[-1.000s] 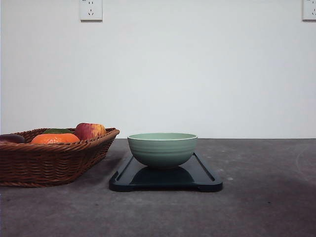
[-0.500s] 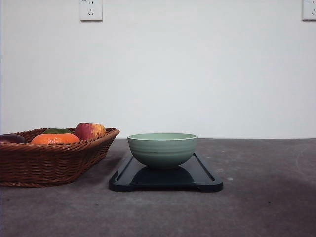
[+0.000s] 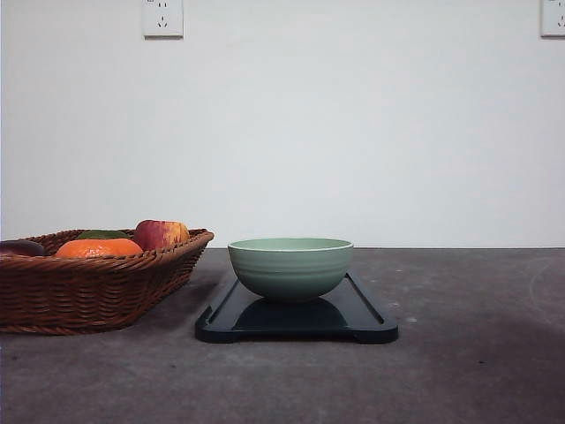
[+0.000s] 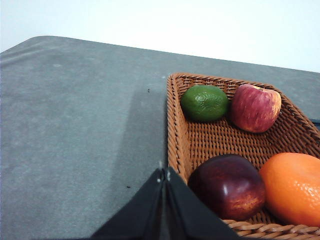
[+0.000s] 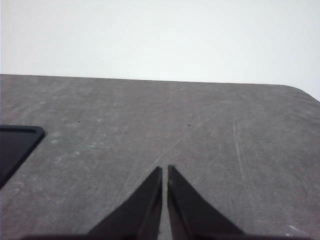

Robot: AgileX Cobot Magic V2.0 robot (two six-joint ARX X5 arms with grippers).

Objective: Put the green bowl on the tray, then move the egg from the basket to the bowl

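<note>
The pale green bowl stands upright on the dark tray at the table's middle in the front view. Left of it sits the brown wicker basket, also seen as the basket in the left wrist view. No egg shows among its fruit; the egg is hidden or out of view. My left gripper is shut with nothing in it, just outside the basket's near corner. My right gripper is shut and empty over bare table, with a corner of the tray off to one side.
The basket holds a lime, a red apple, a dark red fruit and an orange. Grey tabletop spreads right of the tray. A white wall with two sockets stands behind.
</note>
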